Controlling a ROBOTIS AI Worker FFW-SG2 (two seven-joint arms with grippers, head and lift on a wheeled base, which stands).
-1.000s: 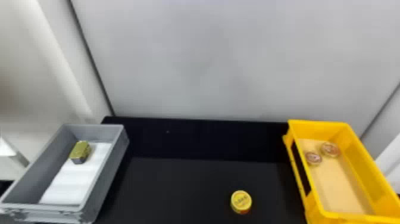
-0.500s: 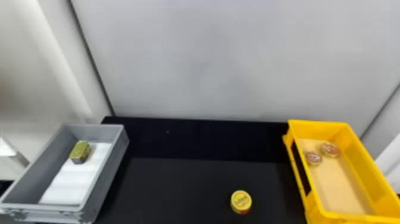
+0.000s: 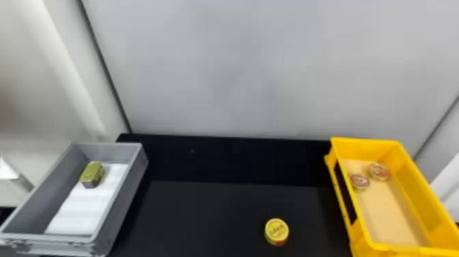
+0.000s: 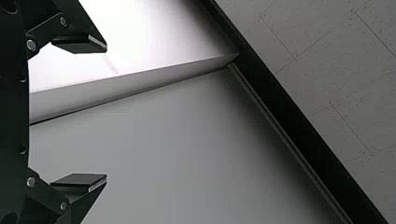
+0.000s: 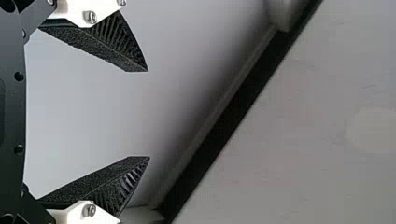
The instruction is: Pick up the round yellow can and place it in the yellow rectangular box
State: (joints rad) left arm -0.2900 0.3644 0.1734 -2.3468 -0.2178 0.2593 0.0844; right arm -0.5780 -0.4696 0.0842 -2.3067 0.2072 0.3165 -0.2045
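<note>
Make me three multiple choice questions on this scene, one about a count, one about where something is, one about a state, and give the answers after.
1. How many round items lie in the yellow box?
A) One
B) Two
C) Four

2. Where is the round yellow can?
A) In the yellow box
B) In the grey box
C) On the black table

3. How is the right pincer?
A) Open and empty
B) Shut and empty
C) Gripping the can

Answers:
1. B: two discs sit near its far end.
2. C: it stands between the boxes.
3. A: its fingers are spread with nothing between them.
</note>
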